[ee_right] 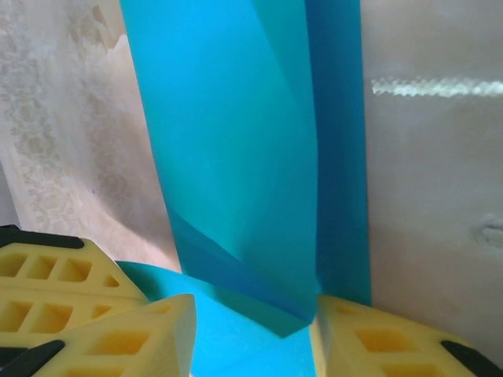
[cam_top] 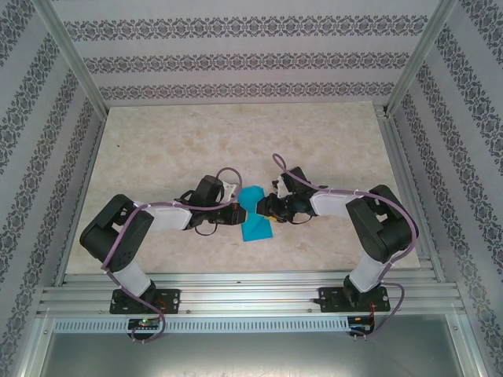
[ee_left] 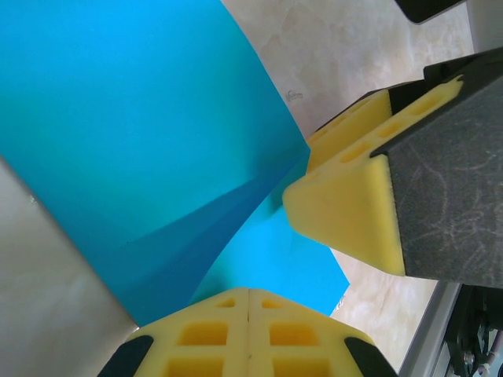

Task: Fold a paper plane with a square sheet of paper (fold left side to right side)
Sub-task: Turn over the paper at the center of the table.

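Folding is judged midway: the square sheet of paper (cam_top: 255, 226), pinched by the clenched left gripper (ee_left: 249, 294) and straddled by the released right gripper (ee_right: 251, 314), must next be creased.

The square sheet of paper (cam_top: 255, 224) lay on the desk (cam_top: 236, 133), between the left gripper (cam_top: 238, 210) and the right gripper (cam_top: 267, 208).

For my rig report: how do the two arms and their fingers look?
The left arm and right arm have black joints and white links, each with a lilac cable along it. The fingers are yellow blocks with square pockets, backed in black.
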You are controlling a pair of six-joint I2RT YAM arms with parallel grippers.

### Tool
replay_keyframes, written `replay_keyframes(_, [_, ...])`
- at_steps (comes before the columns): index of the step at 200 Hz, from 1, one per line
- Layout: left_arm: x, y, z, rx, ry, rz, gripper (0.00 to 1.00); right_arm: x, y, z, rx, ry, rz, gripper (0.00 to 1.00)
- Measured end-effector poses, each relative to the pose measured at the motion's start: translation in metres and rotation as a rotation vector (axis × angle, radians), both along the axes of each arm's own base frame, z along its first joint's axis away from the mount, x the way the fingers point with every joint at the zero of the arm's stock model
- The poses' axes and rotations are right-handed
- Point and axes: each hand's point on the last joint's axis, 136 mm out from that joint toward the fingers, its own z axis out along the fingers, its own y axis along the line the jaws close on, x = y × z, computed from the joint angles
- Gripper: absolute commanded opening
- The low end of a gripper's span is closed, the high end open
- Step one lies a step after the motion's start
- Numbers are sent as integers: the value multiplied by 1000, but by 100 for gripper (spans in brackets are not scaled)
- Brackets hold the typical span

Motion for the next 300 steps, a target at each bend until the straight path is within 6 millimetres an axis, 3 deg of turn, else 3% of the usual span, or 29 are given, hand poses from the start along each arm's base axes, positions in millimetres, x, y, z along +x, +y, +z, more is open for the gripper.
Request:
replay_keyframes(36, [0,0,0,0,0,0,9,2,8,3,44,2,-1,20])
replay_keyframes(58, [1,3,-1,0,1,7,19,3,12,7,66,-9,4,5])
replay_keyframes(83, [4,18,7,-14,-6,49,34,3,12,10,72,-20,5,0])
replay_keyframes(145, [29,54,101,-210,-172,170,78,20,4,61,144,-155,-23,0])
replay_keyframes(162, [25,60,119,-287,-176,201,100,27,0,86,186,-216,-33,0])
replay_keyframes(184, [22,62,151,-370,-205,225,100,37,-5,133,257,-337,-42,0])
replay_keyframes(221, [15,63,209,-508,-273,225,100,52,-7,233,372,-603,-28,0])
replay_keyframes(238, [16,60,231,-562,-289,212,100,53,-3,266,423,-684,-4,0])
replay_keyframes(266, [18,54,251,-627,-293,184,100,48,5,288,472,-736,37,0])
replay_keyframes(300, [21,41,253,-663,-251,154,96,34,19,295,515,-732,95,1])
